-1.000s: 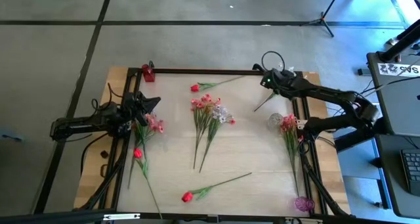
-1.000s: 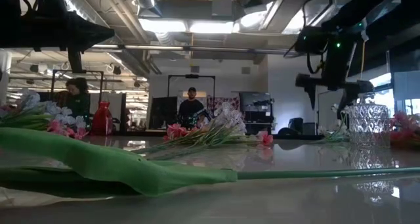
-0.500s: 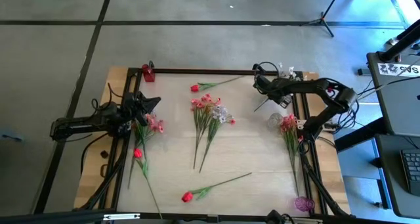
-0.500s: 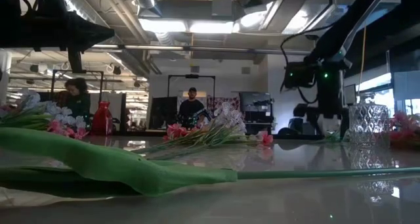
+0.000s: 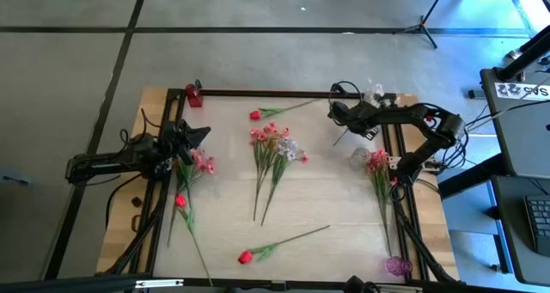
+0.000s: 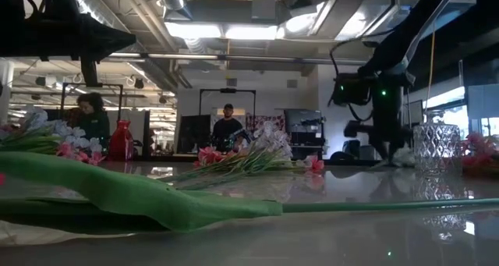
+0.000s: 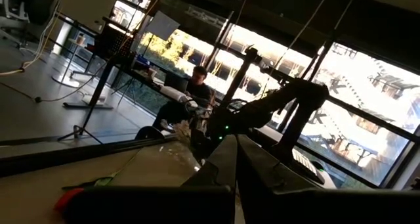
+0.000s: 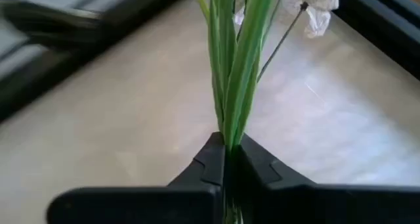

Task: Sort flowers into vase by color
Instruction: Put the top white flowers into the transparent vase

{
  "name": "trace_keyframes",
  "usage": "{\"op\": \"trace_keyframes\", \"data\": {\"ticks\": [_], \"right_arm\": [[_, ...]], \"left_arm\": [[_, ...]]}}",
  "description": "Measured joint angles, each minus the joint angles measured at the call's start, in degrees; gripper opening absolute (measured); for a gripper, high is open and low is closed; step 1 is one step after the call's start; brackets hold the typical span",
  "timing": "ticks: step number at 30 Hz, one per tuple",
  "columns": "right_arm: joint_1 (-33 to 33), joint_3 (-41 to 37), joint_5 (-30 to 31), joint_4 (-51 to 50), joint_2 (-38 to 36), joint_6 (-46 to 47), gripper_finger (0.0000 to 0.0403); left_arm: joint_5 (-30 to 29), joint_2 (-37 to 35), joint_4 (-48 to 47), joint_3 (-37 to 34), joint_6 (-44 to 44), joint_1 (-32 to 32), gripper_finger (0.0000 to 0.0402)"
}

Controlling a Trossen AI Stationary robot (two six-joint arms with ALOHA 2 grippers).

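Clamping a white-blossom spray (image 8: 231, 66) by its stem, right gripper (image 5: 339, 114) sits near table's (image 5: 326, 259) far-right corner; left gripper (image 5: 191, 138) jaws together.

Pale wood was seen on the table (image 5: 326, 259), framed by black rails, with both arms dark and the right gripper (image 8: 226, 159) black against green stems (image 8: 231, 66) topped by white blossoms (image 8: 315, 4). Red buds (image 5: 245, 257) on green stems, a pink and white bunch (image 5: 275, 147) at centre, and pink sprays (image 5: 203, 162) beside the left gripper (image 5: 191, 140) were noted. A clear cut-glass vase (image 6: 436, 147), a small red vase (image 5: 194, 95), a purple one (image 5: 397, 265) and grey floor were recorded.
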Motion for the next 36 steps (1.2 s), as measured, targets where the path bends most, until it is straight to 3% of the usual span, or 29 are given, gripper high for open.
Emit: {"op": "trace_keyframes", "data": {"ticks": [5,9,12,18,22,27,36], "right_arm": [[6.39,-0.04,6.77,3.21,-6.05,-8.69,0.002],[15.26,-0.02,12.33,2.91,-16.71,-21.44,0.0011],[24.0,0.0,16.79,0.29,-26.19,-32.95,0.0022],[43.29,-3.24,29.86,-3.88,-40.02,-41.55,0.0011],[51.69,-6.79,38.94,-4.23,-45.23,-42.76,0.0015],[56.82,-11.61,49.34,-5.66,-49.02,-42.19,0.0014],[59.92,-17.68,51.01,-4.88,-50.96,-36.06,0.0019]], "left_arm": [[-0.01,0.0,0.0,0.0,0.0,0.0,0.0],[0.0,0.0,0.0,0.01,0.0,-0.01,0.0],[-0.01,-0.02,0.0,0.02,-0.01,-0.01,0.0],[-0.01,-0.02,0.01,0.01,-0.01,0.01,0.0],[-0.03,0.0,0.0,0.02,-0.01,0.01,0.0],[-0.01,-0.02,0.0,0.02,-0.01,0.01,0.0],[-0.02,-0.01,0.0,0.02,0.01,0.01,0.0]]}}
